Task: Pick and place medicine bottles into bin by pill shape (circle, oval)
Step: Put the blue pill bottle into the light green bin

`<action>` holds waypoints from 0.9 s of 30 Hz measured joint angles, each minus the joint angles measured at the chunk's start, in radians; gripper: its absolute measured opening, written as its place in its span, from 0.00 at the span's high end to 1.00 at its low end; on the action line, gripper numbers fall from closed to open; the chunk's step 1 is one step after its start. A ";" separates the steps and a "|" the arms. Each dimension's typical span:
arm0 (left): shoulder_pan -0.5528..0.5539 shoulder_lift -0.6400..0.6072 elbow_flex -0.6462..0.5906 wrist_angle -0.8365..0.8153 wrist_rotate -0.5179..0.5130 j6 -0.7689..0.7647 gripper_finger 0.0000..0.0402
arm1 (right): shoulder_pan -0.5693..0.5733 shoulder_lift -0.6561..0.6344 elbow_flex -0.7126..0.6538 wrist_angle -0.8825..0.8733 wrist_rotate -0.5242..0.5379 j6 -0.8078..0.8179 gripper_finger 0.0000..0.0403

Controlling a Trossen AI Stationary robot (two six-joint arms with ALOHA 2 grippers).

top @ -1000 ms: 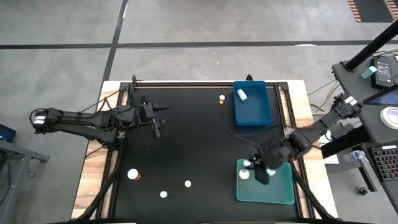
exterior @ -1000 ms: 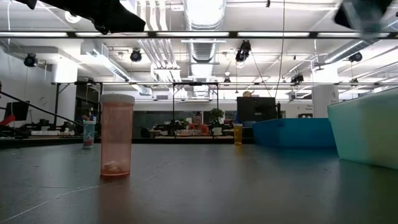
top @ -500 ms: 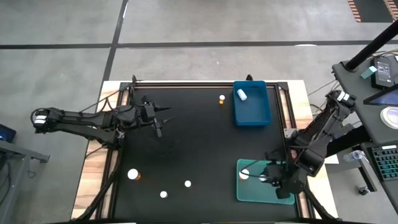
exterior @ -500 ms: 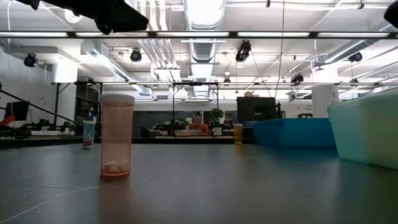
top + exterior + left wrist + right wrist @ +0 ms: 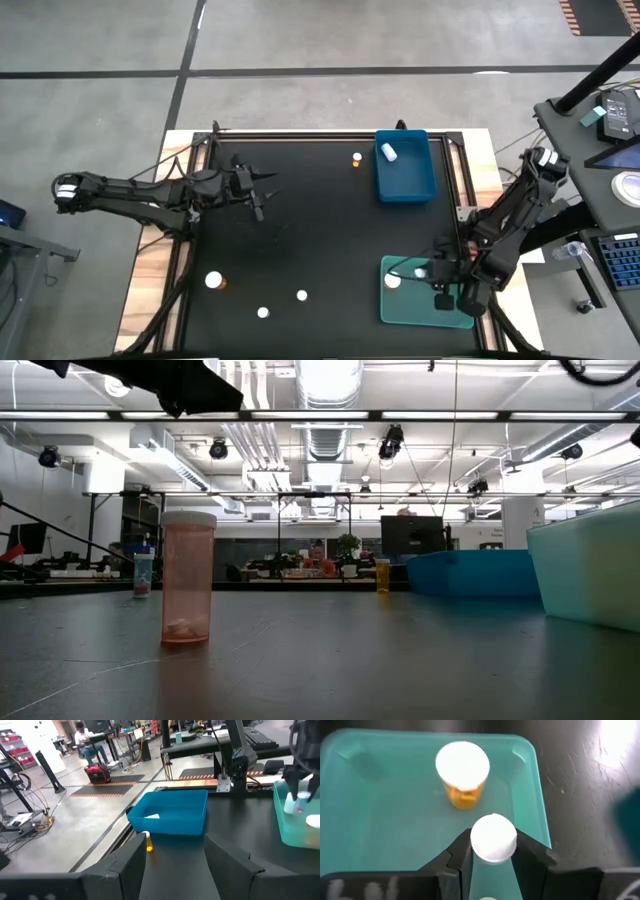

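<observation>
Over the teal tray [image 5: 458, 312] at the tabletop's [image 5: 310, 230] near right corner, the right gripper [image 5: 491, 851] pinches a white-capped bottle [image 5: 493, 839] between its two dark fingers [image 5: 461, 854], holding it above the tray floor. Just beyond it in the same tray stands another bottle [image 5: 462, 772] with an amber body and a white cap (something orange shows through its wall). From above, this standing bottle [image 5: 393, 281] sits near the tray's left edge, with the right gripper [image 5: 440, 287] to its right.

Farther back, the blue bin [image 5: 405, 167] holds one white bottle [image 5: 388, 152] lying on its side, and an amber bottle [image 5: 357, 159] stands on the tabletop just left of that bin. Three more bottles stand near the front edge, well apart from both containers: one at the left [image 5: 214, 281], one in the middle [image 5: 262, 313] and one [image 5: 301, 295] to its right.

The left gripper [image 5: 255, 190] hovers over the far left part of the tabletop, its fingers [image 5: 122, 865] spread and holding nothing.
</observation>
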 joint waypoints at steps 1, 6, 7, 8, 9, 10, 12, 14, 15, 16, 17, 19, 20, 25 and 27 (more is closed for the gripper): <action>0.000 -0.001 0.000 -0.003 0.000 0.000 0.54 | -0.001 0.010 -0.004 0.000 0.000 0.004 0.74; 0.000 0.000 0.000 -0.005 0.000 0.000 0.54 | -0.018 0.067 -0.007 0.004 0.000 0.010 0.74; 0.000 0.000 0.000 -0.006 0.000 0.000 0.54 | -0.022 0.078 -0.007 0.006 0.000 0.010 0.74; 0.000 0.001 0.000 -0.005 0.000 0.000 0.54 | -0.027 0.089 -0.007 0.009 0.000 0.010 0.74; 0.000 0.001 0.000 -0.005 0.000 0.000 0.54 | -0.030 0.098 -0.007 0.010 -0.002 0.010 0.74; 0.000 0.001 0.000 -0.006 0.000 0.000 0.54 | -0.032 0.105 -0.007 0.011 -0.002 0.010 0.74; 0.000 0.001 0.000 -0.005 0.000 0.001 0.54 | -0.032 0.114 -0.007 0.016 -0.001 0.010 0.74; 0.000 0.001 0.000 -0.005 0.000 0.001 0.54 | -0.031 0.121 -0.007 0.026 -0.003 0.010 0.74; 0.000 0.001 0.000 -0.006 0.000 0.001 0.54 | -0.031 0.123 -0.007 0.034 -0.003 0.010 0.74; 0.000 0.001 0.000 -0.005 0.000 0.001 0.54 | -0.032 0.125 -0.005 0.036 -0.003 0.010 0.74; 0.000 0.001 0.000 -0.005 0.000 0.001 0.54 | -0.032 0.129 -0.003 0.036 -0.003 0.009 0.74; 0.000 0.001 0.000 -0.005 0.000 0.001 0.54 | -0.032 0.136 0.000 0.038 -0.005 -0.006 0.73; 0.000 0.001 0.000 -0.006 0.000 0.001 0.54 | -0.032 0.138 0.000 0.038 -0.005 -0.009 0.72; 0.000 0.001 0.000 -0.005 0.000 0.001 0.54 | -0.032 0.138 0.000 0.038 -0.012 -0.009 0.67; 0.000 0.001 0.000 -0.005 0.000 0.001 0.54 | -0.032 0.138 0.000 0.038 -0.012 -0.009 0.66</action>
